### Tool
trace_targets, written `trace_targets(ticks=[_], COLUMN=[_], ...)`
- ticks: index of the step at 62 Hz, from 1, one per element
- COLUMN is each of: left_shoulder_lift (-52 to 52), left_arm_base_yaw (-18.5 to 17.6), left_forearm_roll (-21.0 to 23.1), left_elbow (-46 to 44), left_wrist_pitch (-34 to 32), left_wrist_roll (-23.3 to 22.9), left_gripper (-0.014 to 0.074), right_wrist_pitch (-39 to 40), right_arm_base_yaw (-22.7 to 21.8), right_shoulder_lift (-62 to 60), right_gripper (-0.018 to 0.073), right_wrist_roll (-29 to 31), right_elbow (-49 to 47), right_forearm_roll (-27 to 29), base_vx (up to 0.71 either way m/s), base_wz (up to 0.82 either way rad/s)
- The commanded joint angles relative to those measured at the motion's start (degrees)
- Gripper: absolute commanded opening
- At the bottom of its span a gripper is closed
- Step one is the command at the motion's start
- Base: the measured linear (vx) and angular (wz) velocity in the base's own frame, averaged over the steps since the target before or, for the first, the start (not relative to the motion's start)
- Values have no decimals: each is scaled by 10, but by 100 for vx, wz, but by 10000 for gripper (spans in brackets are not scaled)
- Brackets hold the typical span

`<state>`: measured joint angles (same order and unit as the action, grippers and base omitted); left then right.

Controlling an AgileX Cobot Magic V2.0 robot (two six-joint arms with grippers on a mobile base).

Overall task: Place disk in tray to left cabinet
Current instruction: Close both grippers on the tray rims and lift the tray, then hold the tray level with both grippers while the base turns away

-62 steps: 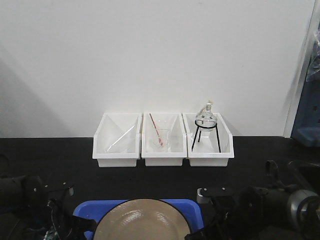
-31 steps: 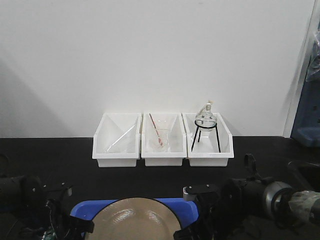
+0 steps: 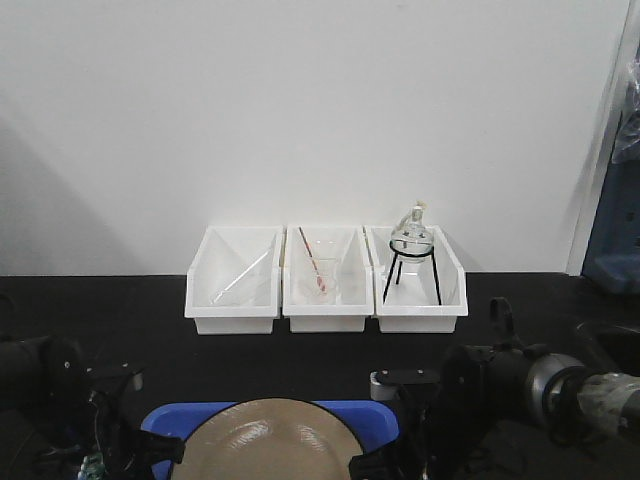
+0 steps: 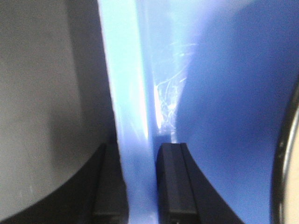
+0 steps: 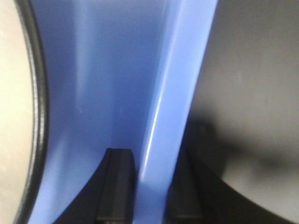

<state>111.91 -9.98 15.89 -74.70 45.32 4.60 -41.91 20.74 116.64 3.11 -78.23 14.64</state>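
While the tray (image 3: 163,420) shows at 6 o'clock in the front view, low over the black table (image 3: 100,310), the disk (image 3: 268,440) lies flat inside it and covers most of its floor. I cannot tell whether the tray rests on the table or is raised. At the tray's 9 o'clock edge the left gripper (image 4: 140,151) is clenched on the raised blue rim, with 1 finger outside and 1 inside. At the 3 o'clock edge the right gripper (image 5: 150,161) pinches the opposite rim the same way. Both wrist views show the disk's thin dark edge near the gripped wall, apart from the fingers. Toward 12 o'clock from the tray, 3 white bins (image 3: 325,285) stand in a row. The one at 1 o'clock holds a glass flask (image 3: 412,236) on a black stand.
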Motion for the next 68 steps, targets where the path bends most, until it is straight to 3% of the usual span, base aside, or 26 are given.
trace_targets(ticks=[1, 22, 34, 47, 68], left_shoulder_lift=[-56, -63, -63, -71, -75], left_arm_base_yaw=[-13, -13, -13, -13, -13], left_forearm_roll=[37, -3, -4, 7, 8], left_elbow=[-59, -220, -303, -338, -339], left_wrist_pitch=[24, 183, 266, 265, 265], left_wrist_roll=[-14, -59, -68, -86, -86], left_gripper=[-1, -1, -1, 0, -1], right_wrist_pitch=[-16, -167, -248, -314, -314], right_arm_base_yaw=[-4, -8, -8, -8, -8], right_shoulder_lift=[-54, -71, -71, -71, -77], right_gripper=[-4, -4, -4, -4, -2], right_wrist_roll=[0, -44, -72, -88, -90], right_elbow=[-38, -196, -290, -374, -390], right_forearm_roll=[25, -18, -21, -42, -39], base_vx=[0, 0, 0, 0, 0], base_wz=[0, 0, 0, 0, 0])
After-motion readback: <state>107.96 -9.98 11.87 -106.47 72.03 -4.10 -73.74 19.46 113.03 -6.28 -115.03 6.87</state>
